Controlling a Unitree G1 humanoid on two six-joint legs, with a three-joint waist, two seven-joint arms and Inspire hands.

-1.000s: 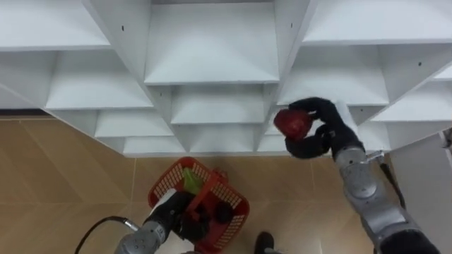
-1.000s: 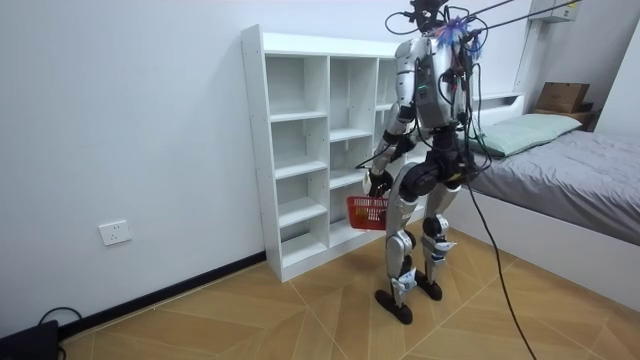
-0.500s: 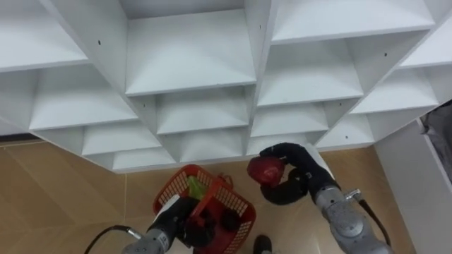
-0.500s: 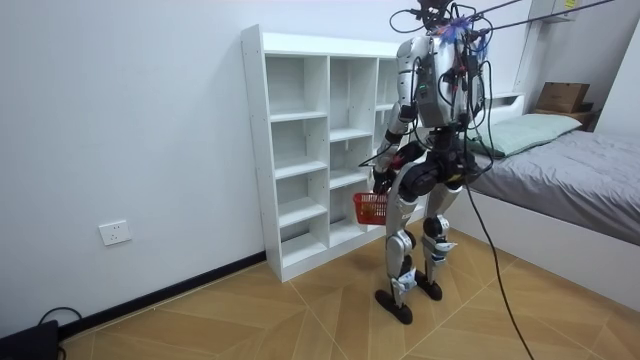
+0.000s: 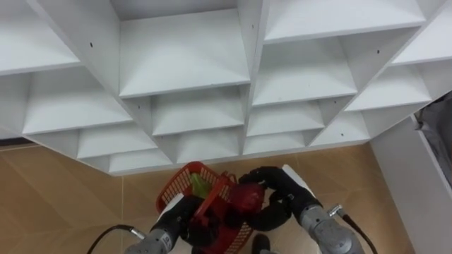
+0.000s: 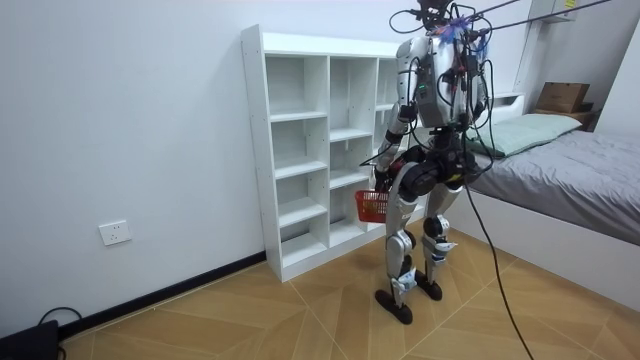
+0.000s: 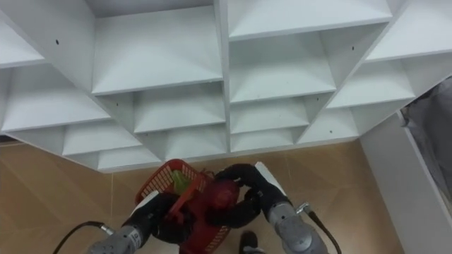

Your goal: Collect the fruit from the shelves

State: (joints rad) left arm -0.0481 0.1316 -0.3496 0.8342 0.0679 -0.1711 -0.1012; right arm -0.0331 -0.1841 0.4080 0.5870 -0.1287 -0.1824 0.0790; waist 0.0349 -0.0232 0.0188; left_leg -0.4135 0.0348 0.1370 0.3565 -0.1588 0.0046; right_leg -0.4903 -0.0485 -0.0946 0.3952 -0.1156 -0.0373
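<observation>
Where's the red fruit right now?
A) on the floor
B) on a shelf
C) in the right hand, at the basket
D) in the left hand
C: the right hand curls round the red fruit, just over the basket that the left hand holds.

The right hand (image 5: 281, 202) curls over the red fruit (image 5: 246, 198), hiding the side against its palm. Below the left hand (image 5: 185, 215), the picture's edge cuts off the basket (image 5: 178, 183).

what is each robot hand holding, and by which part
Right robot hand: red fruit, wrapped round its sides. Left robot hand: red basket, by its handle.
</observation>
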